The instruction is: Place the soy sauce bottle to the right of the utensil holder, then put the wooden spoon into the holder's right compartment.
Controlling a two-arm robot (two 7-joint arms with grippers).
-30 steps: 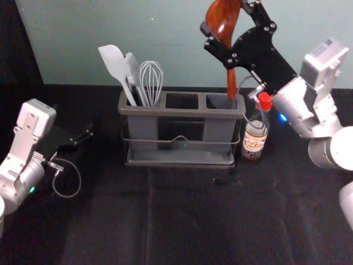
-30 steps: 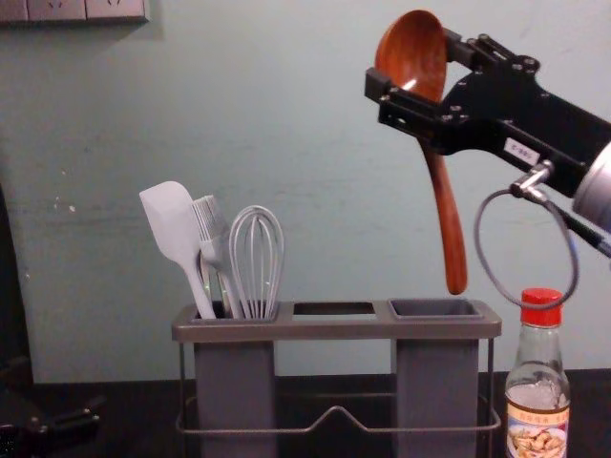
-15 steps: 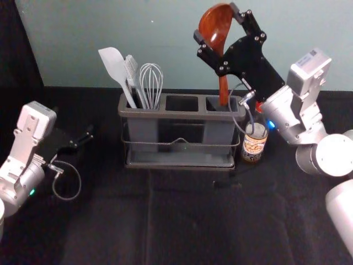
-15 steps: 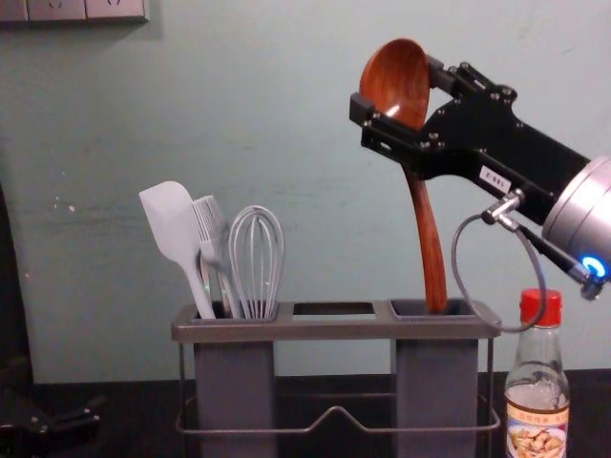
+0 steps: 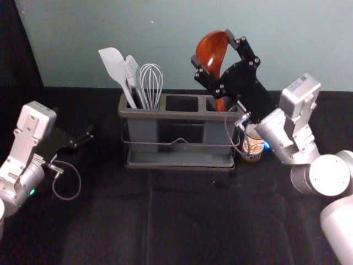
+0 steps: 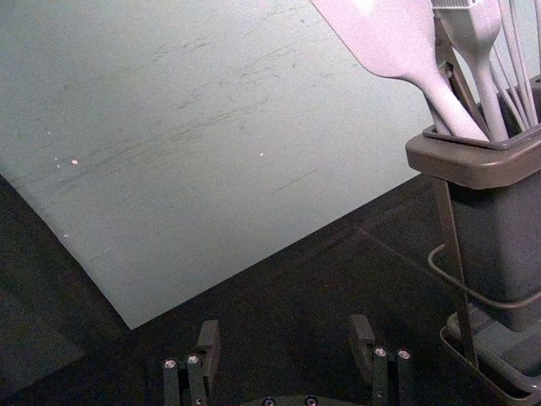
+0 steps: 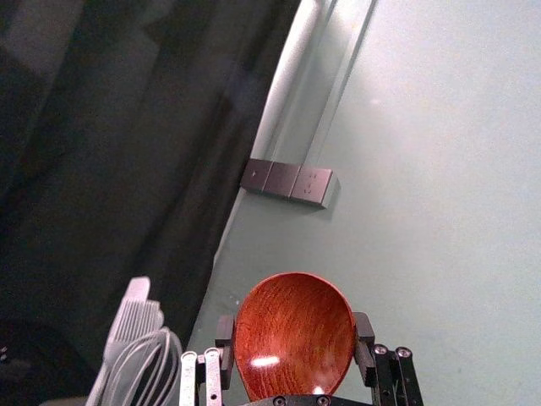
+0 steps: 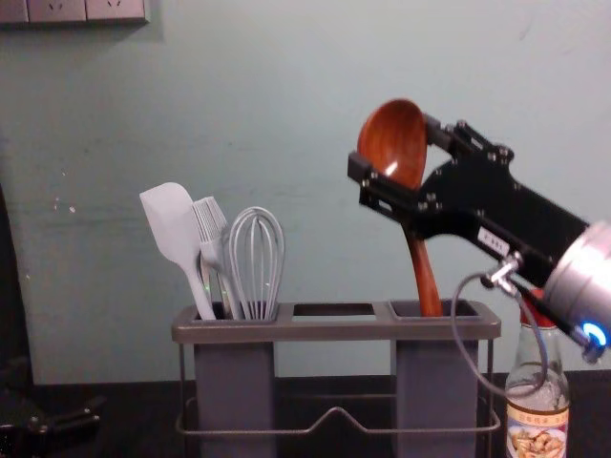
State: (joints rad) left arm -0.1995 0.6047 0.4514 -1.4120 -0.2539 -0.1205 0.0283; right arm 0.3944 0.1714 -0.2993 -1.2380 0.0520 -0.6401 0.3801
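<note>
My right gripper [image 8: 397, 149], closed around the wooden spoon's [image 8: 426, 277] bowl; handle end inside the right compartment [image 8: 436, 382]. I should lower along the handle's slant, releasing once supported. Left gripper [image 6: 285, 331]: fingers apart, idle at left.

Soft, even light covers the pale wall [image 8: 305, 114], with only a faint shadow beside the sockets [image 7: 279, 179] in the right wrist view. The black table [image 5: 110, 221] swallows light; its folds barely show in the head view, and the black left gripper [image 5: 87, 136] nearly melts into it. The right arm's [image 5: 329, 175] white joints are bright, almost without detail. A small white glare sits in the spoon's [image 7: 296, 326] glossy bowl. In the left wrist view the spatula [image 6: 393, 38] is very bright, while the dark areas look grainy. A blue light glows on the right arm, a green one on the left arm [image 5: 30, 179].
</note>
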